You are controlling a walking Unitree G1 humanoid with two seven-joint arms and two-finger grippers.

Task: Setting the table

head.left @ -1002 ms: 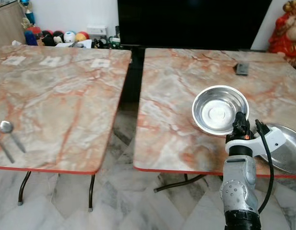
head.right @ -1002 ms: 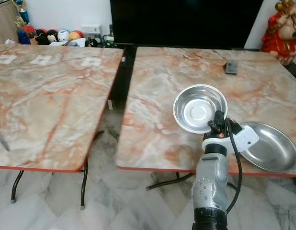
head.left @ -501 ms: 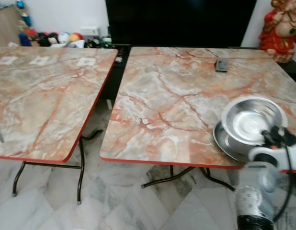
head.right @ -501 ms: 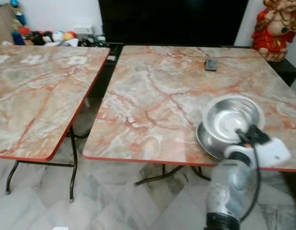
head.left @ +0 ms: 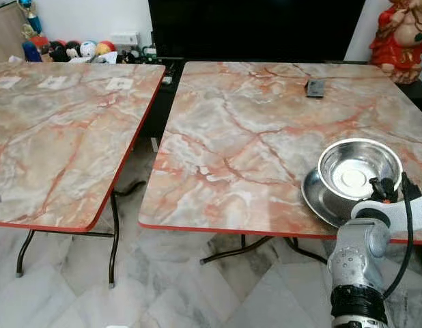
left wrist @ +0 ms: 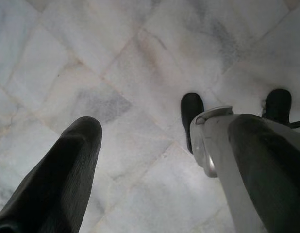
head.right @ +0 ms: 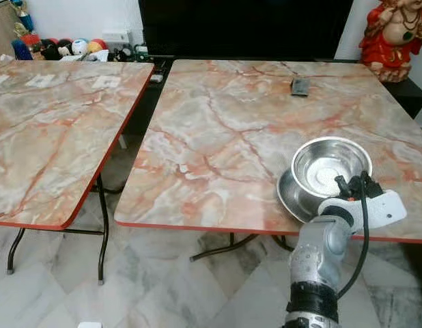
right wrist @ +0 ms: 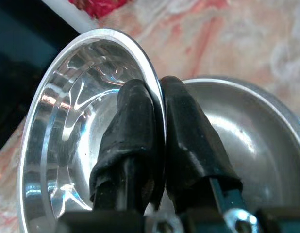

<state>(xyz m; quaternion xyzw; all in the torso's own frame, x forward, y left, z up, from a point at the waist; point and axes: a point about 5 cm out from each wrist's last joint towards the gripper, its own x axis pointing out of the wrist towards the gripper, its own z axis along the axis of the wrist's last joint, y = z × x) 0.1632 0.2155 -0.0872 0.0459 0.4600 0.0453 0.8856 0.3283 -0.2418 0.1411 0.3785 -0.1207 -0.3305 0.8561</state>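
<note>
A shiny steel bowl (head.left: 358, 169) is over a flat steel plate (head.left: 319, 201) near the front right edge of the right marble table (head.left: 245, 137). My right gripper (head.left: 382, 188) is shut on the bowl's near rim. The right wrist view shows one black finger inside the bowl (right wrist: 77, 126) and one outside, with the plate (right wrist: 247, 131) just beneath. The bowl looks slightly tilted; I cannot tell whether it touches the plate. My left gripper (left wrist: 169, 131) hangs open over the marble floor.
A small dark remote (head.left: 314, 87) lies at the far side of the right table. A second marble table (head.left: 61, 137) stands to the left across a floor gap. A red statue (head.left: 401, 31) and a dark cabinet (head.left: 252, 31) are behind.
My right gripper has carried the bowl to the right, from the bare tabletop beside the plate to over the plate. The camera has also turned right.
</note>
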